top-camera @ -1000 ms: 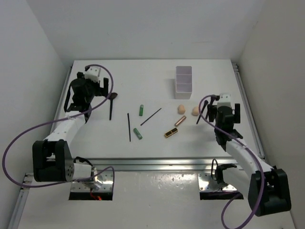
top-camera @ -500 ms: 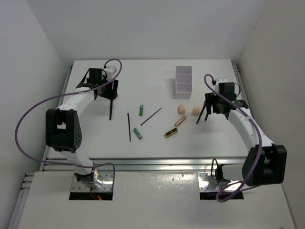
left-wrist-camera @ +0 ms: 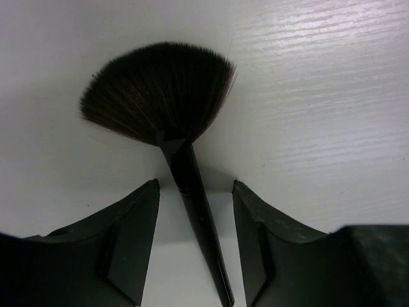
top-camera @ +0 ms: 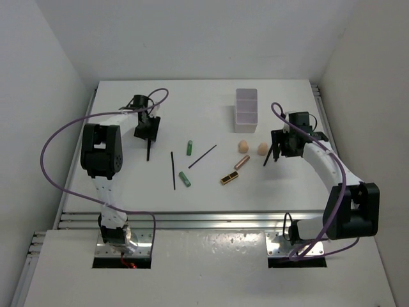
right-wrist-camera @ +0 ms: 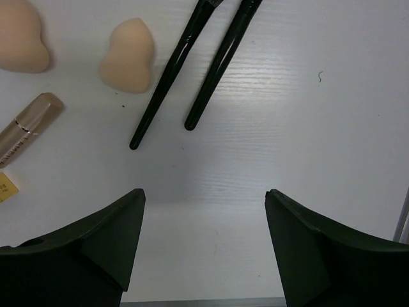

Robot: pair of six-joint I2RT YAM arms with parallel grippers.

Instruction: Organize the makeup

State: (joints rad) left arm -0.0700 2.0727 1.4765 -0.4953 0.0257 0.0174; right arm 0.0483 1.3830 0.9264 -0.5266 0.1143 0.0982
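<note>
**Progress:** barely begun. All the makeup lies loose on the counter (top-camera: 128, 185).
- Nearest the front edge are a green tube (top-camera: 184, 179), the lipstick (top-camera: 229, 178) and a stick (top-camera: 173, 170).
- At mid-counter are the rose-gold tube (top-camera: 241, 162), a second stick (top-camera: 202, 156), a second green tube (top-camera: 190, 148) and two sponges (top-camera: 243, 146).
- The box (top-camera: 246, 110) near the far edge holds none of it, as far as can be seen.

**Claws:**
- The left claw (left-wrist-camera: 195, 185) is part open. It straddles the fan brush (left-wrist-camera: 160, 96) handle toward the left edge, with a gap on each side, so there is no grip yet.
- The right claw (right-wrist-camera: 204, 198) is wide open and holds nothing. It hovers by two brushes (right-wrist-camera: 172, 83) toward the right edge.

**Change:** a second ago both arms were already reached out, and the left has since come down to the fan brush. The makeup is unmoved.
</note>
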